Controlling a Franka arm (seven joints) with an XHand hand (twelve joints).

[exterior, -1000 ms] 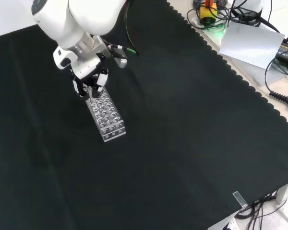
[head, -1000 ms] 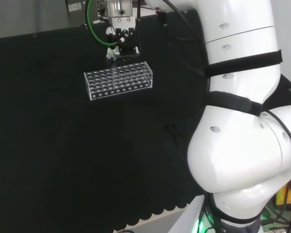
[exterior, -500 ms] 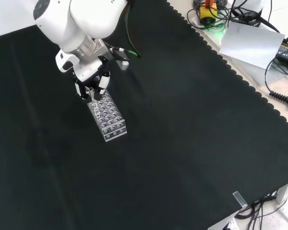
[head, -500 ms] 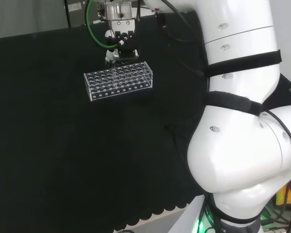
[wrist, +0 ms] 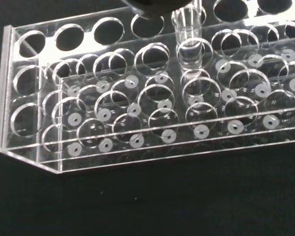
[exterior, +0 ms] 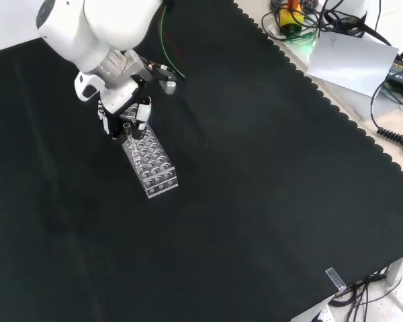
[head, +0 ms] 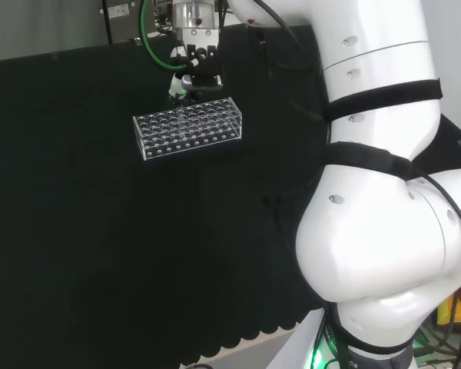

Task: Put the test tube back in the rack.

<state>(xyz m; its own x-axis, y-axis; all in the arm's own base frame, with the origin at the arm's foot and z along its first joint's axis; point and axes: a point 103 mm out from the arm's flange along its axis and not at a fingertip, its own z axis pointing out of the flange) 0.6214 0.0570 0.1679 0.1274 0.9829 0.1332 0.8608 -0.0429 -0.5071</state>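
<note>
- Rack (head: 188, 129): clear plastic, standing on the black cloth (head: 100, 254); its many round holes show plainly in the wrist view.
- Test tube (wrist: 188, 34): clear, upright, its lower part seated in a hole of the rack's back row.
- Hand (exterior: 124, 114): directly above the rack's far end in the front view; whether its fingers grasp the tube cannot be told.

Glossy white rounded arm links (head: 384, 254) with small recessed screws and black bands. Green cable (head: 150, 46) loops just above the black-and-white fingered hand (exterior: 124, 114); grey metal wrist block (head: 194, 14).
</note>
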